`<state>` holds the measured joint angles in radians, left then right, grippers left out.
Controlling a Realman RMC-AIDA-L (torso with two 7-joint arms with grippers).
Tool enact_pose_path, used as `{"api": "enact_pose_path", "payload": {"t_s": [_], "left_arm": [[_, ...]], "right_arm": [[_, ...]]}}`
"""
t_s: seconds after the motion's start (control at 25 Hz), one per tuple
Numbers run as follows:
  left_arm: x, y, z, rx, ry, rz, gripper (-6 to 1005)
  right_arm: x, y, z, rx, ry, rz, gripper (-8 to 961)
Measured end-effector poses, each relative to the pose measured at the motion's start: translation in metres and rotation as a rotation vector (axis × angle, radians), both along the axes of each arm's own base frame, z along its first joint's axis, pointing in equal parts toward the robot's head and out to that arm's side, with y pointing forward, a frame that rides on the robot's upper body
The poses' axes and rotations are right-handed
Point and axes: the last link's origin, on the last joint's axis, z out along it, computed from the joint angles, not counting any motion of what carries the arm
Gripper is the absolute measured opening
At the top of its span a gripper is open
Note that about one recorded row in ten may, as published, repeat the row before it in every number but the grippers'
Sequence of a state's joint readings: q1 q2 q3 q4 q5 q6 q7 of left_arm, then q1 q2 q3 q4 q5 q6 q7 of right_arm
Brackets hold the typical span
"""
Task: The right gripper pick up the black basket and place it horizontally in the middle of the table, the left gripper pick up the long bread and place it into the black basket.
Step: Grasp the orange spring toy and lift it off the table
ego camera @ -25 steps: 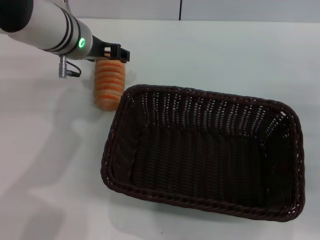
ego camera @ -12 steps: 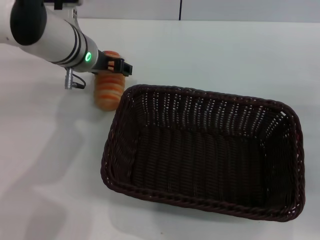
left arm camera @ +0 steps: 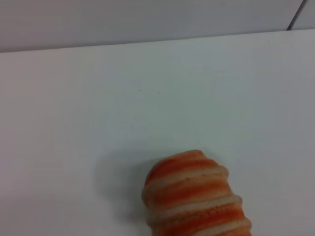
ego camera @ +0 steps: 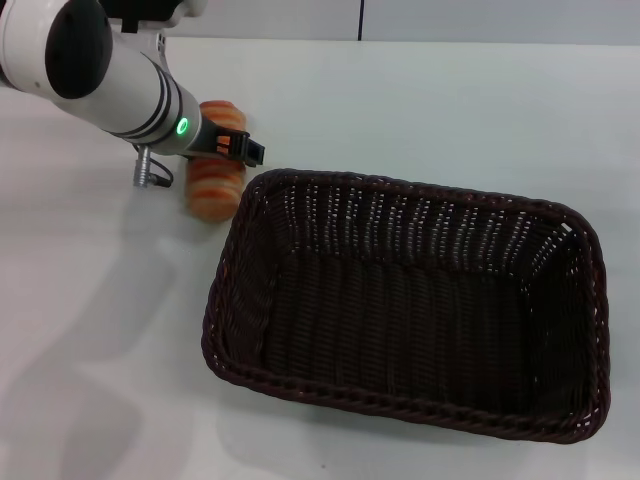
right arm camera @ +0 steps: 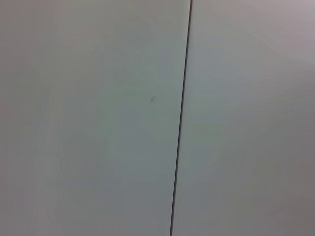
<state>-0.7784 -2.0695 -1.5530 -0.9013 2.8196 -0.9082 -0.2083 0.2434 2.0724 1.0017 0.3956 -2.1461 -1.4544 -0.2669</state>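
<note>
Step in hand: second half of the task. The basket (ego camera: 410, 310) lies lengthwise across the middle of the desk (ego camera: 420, 110), empty, so its placing looks done; the bread is not yet picked up.

Bread (ego camera: 214, 165): on the desk, just beside the basket's left far corner, outside the rim, ridged side up. In the left wrist view one rounded end shows (left arm camera: 194, 196), resting on bare desk.

Left tool (ego camera: 238, 146): over the bread, its black end pointing toward the basket. Fingers hidden from the head camera and absent from the wrist view; they are spread, but cannot tell whether it touches the bread.

Right tool: out of sight; its wrist camera shows only a pale surface with a dark seam.

Next move, as judged: settle the left tool about the loaf's middle, pinch, lift clear of the rim, carry a short way right into the basket.
</note>
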Motion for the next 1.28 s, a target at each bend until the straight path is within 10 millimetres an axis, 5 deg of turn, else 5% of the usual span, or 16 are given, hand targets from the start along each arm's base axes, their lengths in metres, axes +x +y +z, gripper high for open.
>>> {"api": "enact_pose_path", "payload": {"t_s": [0.48, 0.96, 1.28], "left_arm": [[0.002, -0.002, -0.008, -0.054, 0.064, -0.056, 808], [0.011, 0.000, 0.000, -0.039, 0.060, -0.143, 606], [0.041, -0.018, 0.068, 0.019, 0.090, -0.474, 562]], "right_arm": [[0.000, 0.000, 0.000, 0.000, 0.000, 0.000, 393], [0.000, 0.000, 0.002, 0.010, 0.001, 0.004, 394], [0.000, 0.006, 0.004, 0.014, -0.002, -0.003, 394]]}}
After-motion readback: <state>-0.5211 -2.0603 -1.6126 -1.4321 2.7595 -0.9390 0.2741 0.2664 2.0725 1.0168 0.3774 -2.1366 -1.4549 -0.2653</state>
